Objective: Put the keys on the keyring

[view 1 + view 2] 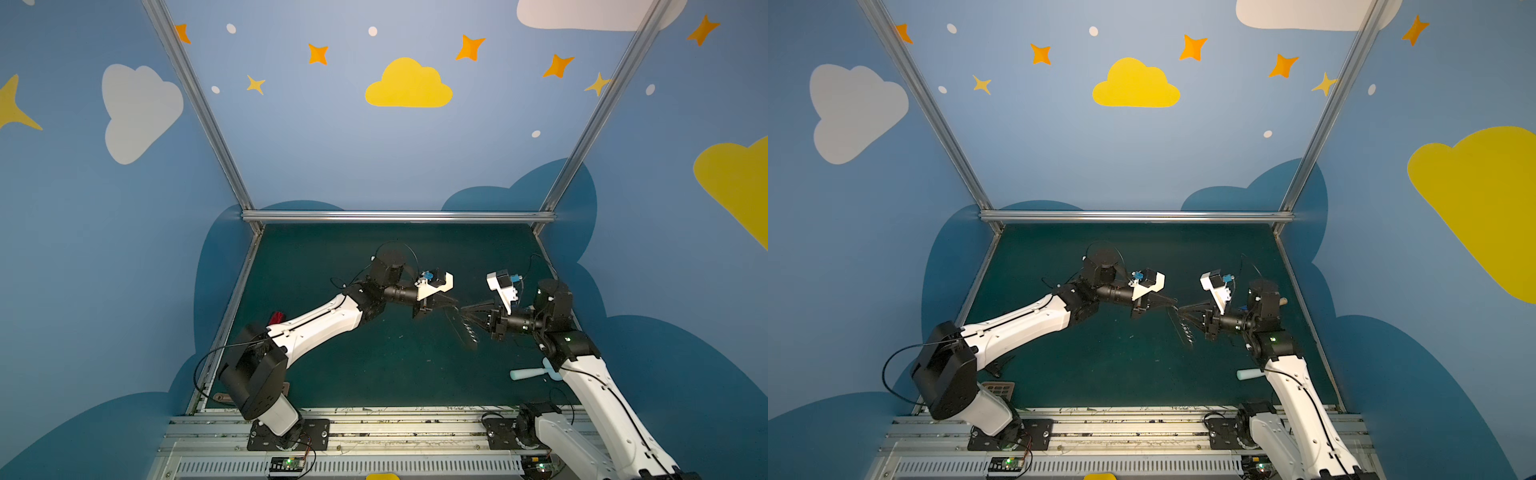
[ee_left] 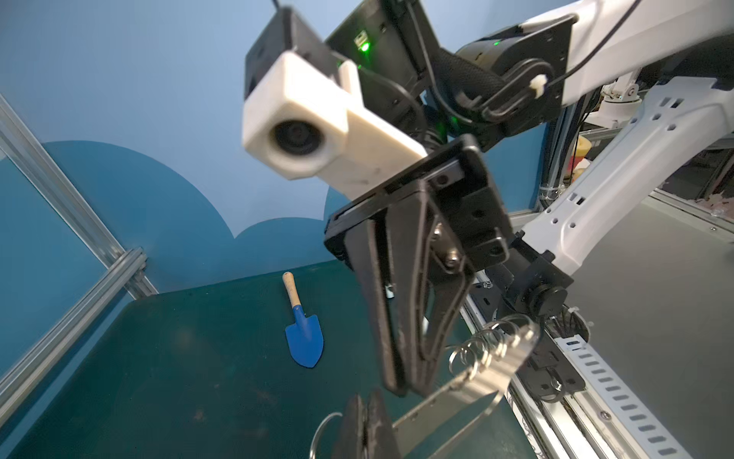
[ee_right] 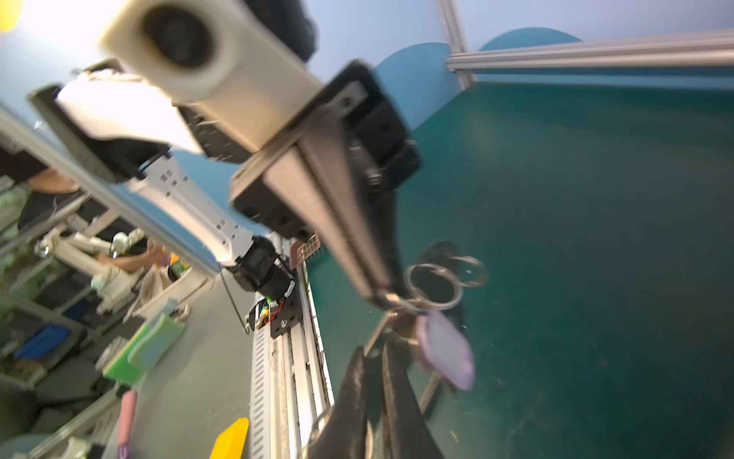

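Observation:
The keyring (image 2: 468,387), a grey plate with several split rings (image 2: 488,343), hangs in the air between both arms in both top views (image 1: 465,330). My left gripper (image 2: 367,417) is shut on the plate's end, beside one ring. My right gripper (image 3: 375,353) faces it from the right, jaws almost together with only a thin slit. The plate's rim runs toward that slit, and whether it is pinched there is hidden. The key's pale head (image 3: 447,353) hangs just beside the right fingertips, below two rings (image 3: 433,286). The key is too small to make out in either top view.
A blue trowel (image 2: 304,337) with a wooden handle lies on the green mat near the right wall. A pale blue spatula (image 1: 532,374) lies by the right arm. A red gadget (image 1: 277,318) sits behind the left arm, and a brown grid piece (image 1: 998,390) at the front left.

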